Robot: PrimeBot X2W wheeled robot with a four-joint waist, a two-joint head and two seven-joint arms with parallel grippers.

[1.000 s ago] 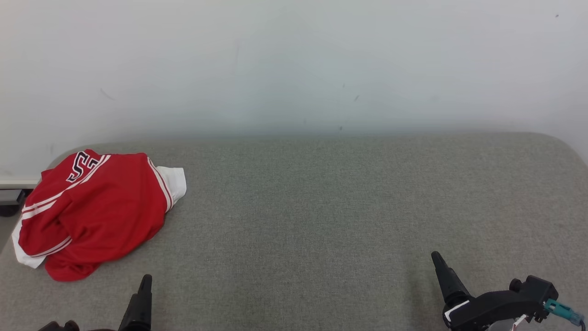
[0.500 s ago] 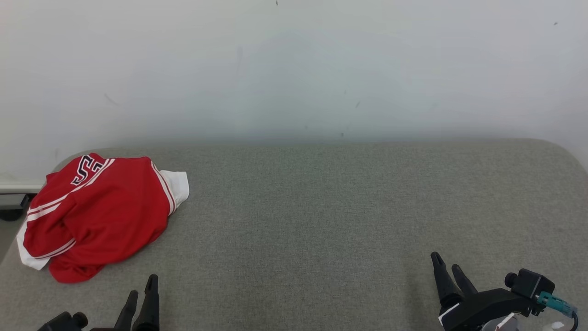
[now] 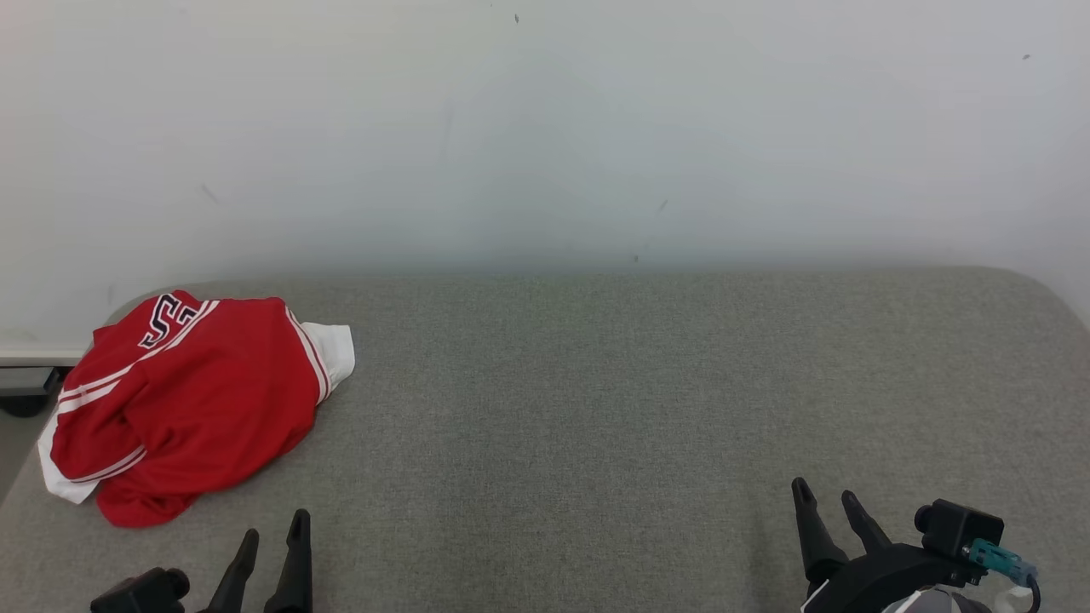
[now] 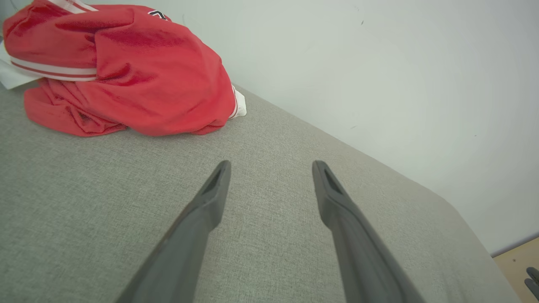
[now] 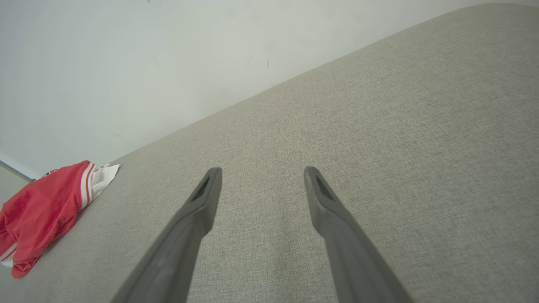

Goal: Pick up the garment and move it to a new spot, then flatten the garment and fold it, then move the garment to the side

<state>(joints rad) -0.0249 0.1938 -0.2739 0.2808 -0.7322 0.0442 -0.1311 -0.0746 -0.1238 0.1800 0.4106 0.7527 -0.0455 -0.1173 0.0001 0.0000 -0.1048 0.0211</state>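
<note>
The garment is a red jersey with white stripes and dark lettering, lying crumpled in a heap at the far left of the grey padded table. In the left wrist view the garment sits up and to the left of my open fingers. My left gripper is at the lower left, open and empty, just short of the heap. Over at the lower right, my right gripper is open and empty too, far from the cloth. The right wrist view shows the garment at its left edge.
A pale wall rises directly behind the table. The table's left edge runs close to the heap, with a dark base beyond it. Its rounded right corner is at the far right.
The head view has shifted, so the whole scene sits slightly lower and to the right. Both fingers of each gripper now show, where one showed before. The garment lies as it did.
</note>
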